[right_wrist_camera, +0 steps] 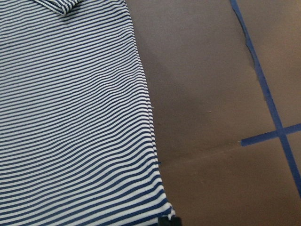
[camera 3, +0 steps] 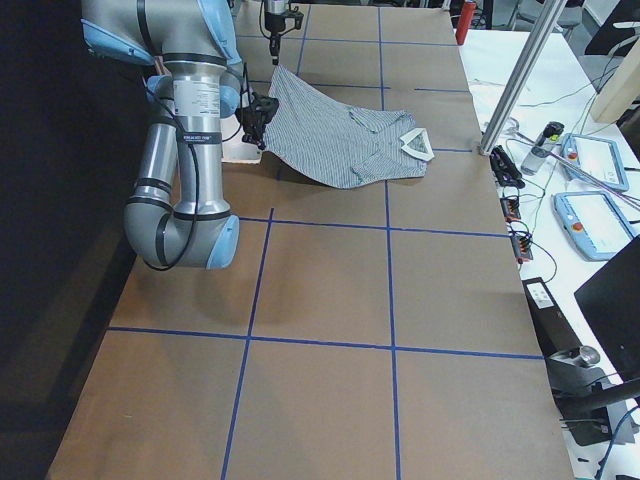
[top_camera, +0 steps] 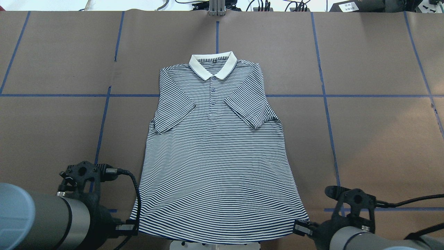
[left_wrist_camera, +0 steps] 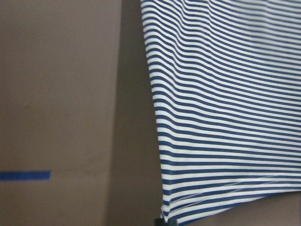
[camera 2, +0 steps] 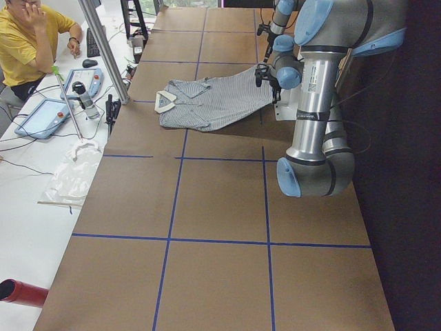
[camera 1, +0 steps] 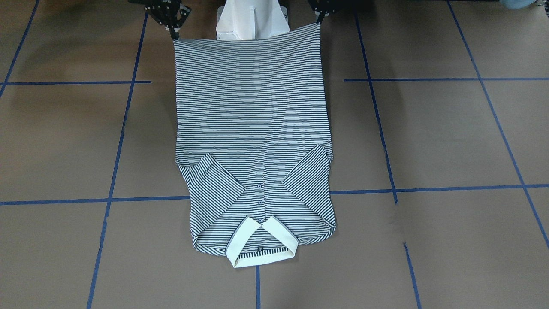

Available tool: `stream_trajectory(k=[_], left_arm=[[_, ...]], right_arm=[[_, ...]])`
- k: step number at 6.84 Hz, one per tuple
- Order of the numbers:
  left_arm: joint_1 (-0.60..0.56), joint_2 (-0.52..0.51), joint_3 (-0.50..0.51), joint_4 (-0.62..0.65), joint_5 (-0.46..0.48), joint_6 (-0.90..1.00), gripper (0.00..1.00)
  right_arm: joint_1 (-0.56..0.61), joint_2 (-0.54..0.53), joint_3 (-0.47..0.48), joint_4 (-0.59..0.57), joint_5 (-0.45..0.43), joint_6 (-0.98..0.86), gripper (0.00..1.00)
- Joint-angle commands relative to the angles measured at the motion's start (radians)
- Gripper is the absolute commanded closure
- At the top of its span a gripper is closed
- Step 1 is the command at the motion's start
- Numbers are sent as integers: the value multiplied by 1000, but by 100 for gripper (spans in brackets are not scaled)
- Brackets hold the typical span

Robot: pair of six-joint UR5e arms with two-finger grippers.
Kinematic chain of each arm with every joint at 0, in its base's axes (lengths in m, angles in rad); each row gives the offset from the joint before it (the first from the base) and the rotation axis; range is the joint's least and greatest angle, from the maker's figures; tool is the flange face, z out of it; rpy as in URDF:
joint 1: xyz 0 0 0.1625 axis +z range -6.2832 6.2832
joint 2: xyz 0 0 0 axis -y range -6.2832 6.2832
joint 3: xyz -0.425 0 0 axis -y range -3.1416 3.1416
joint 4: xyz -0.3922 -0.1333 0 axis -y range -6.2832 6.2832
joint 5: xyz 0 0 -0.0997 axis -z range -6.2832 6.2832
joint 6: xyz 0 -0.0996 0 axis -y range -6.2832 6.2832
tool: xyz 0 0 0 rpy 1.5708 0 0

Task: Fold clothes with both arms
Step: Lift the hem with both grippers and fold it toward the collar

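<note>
Hem corners held up.
The left pincer and right pincer are closed on the raised hem of the striped polo shirt; its collar end is laid on the brown, blue-taped counter; beyond the collar, control tablets are seen.

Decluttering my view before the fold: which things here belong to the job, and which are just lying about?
Job: polo shirt; left tool and right tool, each pinching a lifted hem corner.
Lying about: control pendants, bottle, plastic bag, red cylinder, all off the brown mat.
</note>
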Motion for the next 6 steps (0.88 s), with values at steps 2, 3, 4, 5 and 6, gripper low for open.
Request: stream_trajectory(k=[2,3,4,5,6], left_arm=[[-73,-112,-10,152,-53,162,100],[-169,-136,57,149,-53,255,100],[-270,-154,109,150,-56,339,100],[-360,-171,179,143,-59,431,100],[-443,-228,279,137,-59,509,100]], right_arm=[[97,124,103,-200,105,-75,100],[230,213,26,-203,157,-180,100],[409,312,-101,-199,253,-280,100],[552,365,-215,-190,333,-374,100],[646,397,-324,-141,347,-460,100]])
